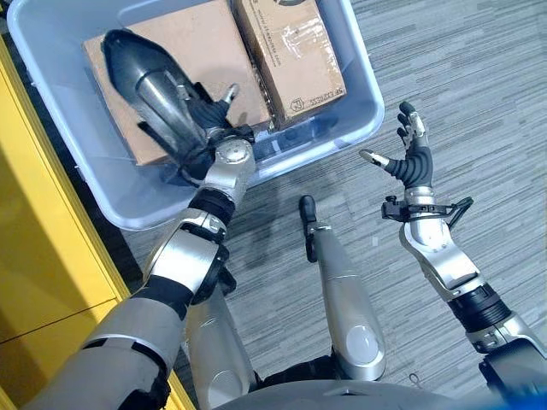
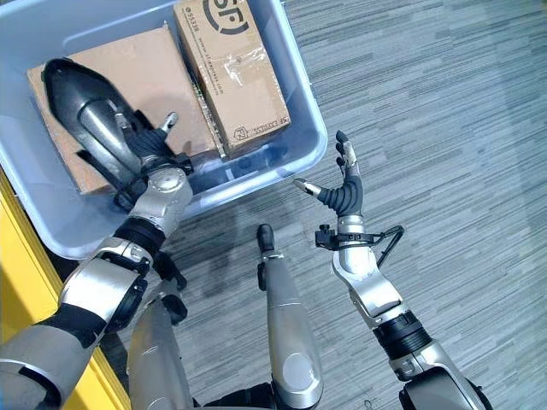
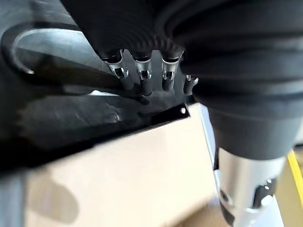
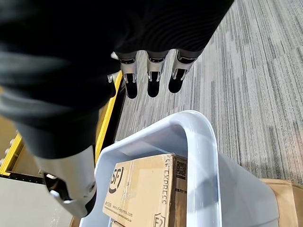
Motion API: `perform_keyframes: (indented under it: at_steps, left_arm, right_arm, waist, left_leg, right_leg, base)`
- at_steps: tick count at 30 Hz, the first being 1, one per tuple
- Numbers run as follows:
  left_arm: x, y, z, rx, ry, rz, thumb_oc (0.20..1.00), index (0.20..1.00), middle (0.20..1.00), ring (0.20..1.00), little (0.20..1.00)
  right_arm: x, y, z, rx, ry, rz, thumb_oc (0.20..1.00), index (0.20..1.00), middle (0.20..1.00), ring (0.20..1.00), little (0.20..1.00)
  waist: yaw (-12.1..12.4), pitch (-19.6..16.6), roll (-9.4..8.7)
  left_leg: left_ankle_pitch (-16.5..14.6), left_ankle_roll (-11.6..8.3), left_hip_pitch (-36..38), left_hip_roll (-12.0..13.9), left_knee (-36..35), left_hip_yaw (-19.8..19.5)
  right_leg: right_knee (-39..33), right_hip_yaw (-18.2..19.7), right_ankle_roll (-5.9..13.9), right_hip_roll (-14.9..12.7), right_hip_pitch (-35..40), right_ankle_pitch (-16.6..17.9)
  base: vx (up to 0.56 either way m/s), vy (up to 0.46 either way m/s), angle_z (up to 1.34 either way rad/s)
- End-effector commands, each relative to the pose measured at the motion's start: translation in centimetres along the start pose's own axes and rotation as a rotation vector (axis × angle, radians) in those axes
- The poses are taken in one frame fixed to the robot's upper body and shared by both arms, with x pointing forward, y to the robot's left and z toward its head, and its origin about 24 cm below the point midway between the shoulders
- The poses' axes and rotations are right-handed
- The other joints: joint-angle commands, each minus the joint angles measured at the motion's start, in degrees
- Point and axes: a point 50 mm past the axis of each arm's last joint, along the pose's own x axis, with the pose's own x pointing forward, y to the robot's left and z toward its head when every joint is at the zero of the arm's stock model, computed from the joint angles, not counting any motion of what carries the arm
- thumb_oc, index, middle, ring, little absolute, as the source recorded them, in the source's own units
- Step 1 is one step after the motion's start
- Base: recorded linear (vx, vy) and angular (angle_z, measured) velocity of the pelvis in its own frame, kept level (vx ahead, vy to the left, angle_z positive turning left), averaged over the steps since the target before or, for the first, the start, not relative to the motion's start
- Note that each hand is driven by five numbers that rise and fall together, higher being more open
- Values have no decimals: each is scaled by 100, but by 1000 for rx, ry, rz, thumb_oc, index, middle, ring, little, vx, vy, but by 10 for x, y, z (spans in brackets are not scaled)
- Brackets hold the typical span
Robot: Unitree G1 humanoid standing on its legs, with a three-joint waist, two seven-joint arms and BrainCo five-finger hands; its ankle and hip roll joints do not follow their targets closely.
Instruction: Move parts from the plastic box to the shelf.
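A blue plastic box (image 1: 363, 90) stands on the carpet with two cardboard cartons in it. On the left carton (image 1: 201, 38) lies a long dark and silver moulded part (image 1: 141, 68). My left hand (image 1: 203, 111) reaches into the box, and its fingers (image 3: 142, 81) are spread open at the part's dark shell (image 3: 71, 118) while the thumb sticks up beside it. My right hand (image 1: 414, 158) hovers over the carpet to the right of the box, open with fingers spread and holding nothing. The right wrist view looks past those straight fingers (image 4: 151, 78) at the box rim (image 4: 201, 142).
A yellow shelf frame (image 1: 43, 248) runs along the left, close against the box. The second carton (image 1: 291, 51) fills the box's right half. Grey striped carpet (image 1: 479, 77) stretches to the right.
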Motion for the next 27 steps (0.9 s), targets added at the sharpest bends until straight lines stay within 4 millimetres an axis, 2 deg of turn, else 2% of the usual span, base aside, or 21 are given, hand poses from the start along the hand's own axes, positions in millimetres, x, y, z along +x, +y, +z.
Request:
perform_keyframes:
  at_steps: [1,5,10,11,12,13,14,17,20,21,25,27]
  left_arm:
    - [0,-9,9,7,-40,-70,1000,1000,1000,1000,1000]
    - [-4,-18,16,10,-87,-130,1000,1000,1000,1000,1000]
    - [-8,-27,40,29,-243,-166,1000,1000,1000,1000,1000]
    - [-10,-27,45,40,-302,-121,1000,1000,1000,1000,1000]
    - [-12,-22,62,40,-475,-54,1000,1000,1000,1000,1000]
    - [-21,-20,80,-31,-633,-28,1000,1000,1000,1000,1000]
    - [-32,-23,85,-46,-714,-18,1000,1000,1000,1000,1000]
    - [-60,-26,90,-109,-895,-6,1000,1000,1000,1000,1000]
    - [-85,-21,87,-190,-965,14,1000,1000,1000,1000,1000]
    - [-89,-20,89,-207,-985,26,1000,1000,1000,1000,1000]
    - [-96,-12,85,-215,-1015,67,1000,1000,1000,1000,1000]
    - [-93,-8,80,-209,-956,73,1000,1000,1000,1000,1000]
  right_arm:
    - [4,0,17,51,-79,-24,1000,1000,1000,1000,1000]
    - [2,-3,16,52,-75,-19,1000,1000,1000,1000,1000]
    - [-6,-6,10,42,-70,17,1000,1000,1000,1000,1000]
    - [-8,-6,9,42,-69,24,1000,1000,1000,1000,1000]
    - [-10,-7,7,45,-69,28,1000,1000,1000,1000,1000]
    - [-18,-8,5,26,-82,30,1000,1000,1000,1000,1000]
    - [-22,-7,6,-3,-108,32,1000,1000,1000,1000,1000]
    - [-29,-9,3,2,-109,13,1000,1000,1000,1000,1000]
    - [-34,-6,5,1,-112,12,1000,1000,1000,1000,1000]
    - [-32,-6,7,5,-123,7,1000,1000,1000,1000,1000]
    - [-34,-6,5,14,-113,-2,1000,1000,1000,1000,1000]
    - [-34,-7,4,20,-102,-11,1000,1000,1000,1000,1000]
  waist:
    - [-113,-154,-376]
    - [-190,-154,-415]
    - [-313,-154,-390]
    - [-321,-154,-373]
    - [-316,-154,-363]
    - [-264,-154,-310]
    - [-214,-154,-263]
    - [-47,-154,-198]
    - [100,-154,-170]
    - [131,-154,-167]
    - [256,-154,-142]
    - [326,-154,-125]
  left_leg:
    - [-694,-30,-301,7,1068,-107]
    - [-716,-24,-293,50,1111,-38]
    - [-724,-19,-129,88,1066,115]
    - [-712,-21,-82,78,1034,132]
    - [-714,-19,-47,74,1006,135]
    - [-680,-8,-12,33,918,115]
    - [-643,-5,11,-3,830,98]
    - [-552,-7,123,-92,576,-8]
    - [-430,-43,262,-128,295,-178]
    - [-234,-5,192,-128,160,-156]
    - [-123,-46,305,-112,-41,-268]
    - [-96,-60,338,-113,-63,-334]
  right_leg:
    - [-441,-51,14,187,82,493]
    - [-418,-22,9,207,65,497]
    - [-434,44,-16,218,125,482]
    - [-451,53,-25,217,158,479]
    - [-463,60,-35,220,183,471]
    - [-494,37,-42,206,215,470]
    - [-510,11,-41,194,232,464]
    - [-621,-102,-25,176,373,459]
    - [-858,-191,7,185,570,526]
    - [-948,-212,-26,191,493,671]
    - [-987,-325,-17,196,631,648]
    - [-960,-382,-25,198,694,612]
  base:
    - [30,6,-8]
    - [24,-5,-7]
    - [15,31,-8]
    - [-7,29,-14]
    - [-24,9,-9]
    - [-42,1,-5]
    - [-60,-7,4]
    - [-79,-70,14]
    - [-86,-103,17]
    - [-126,-84,21]
    - [-65,-66,12]
    - [-17,-52,5]
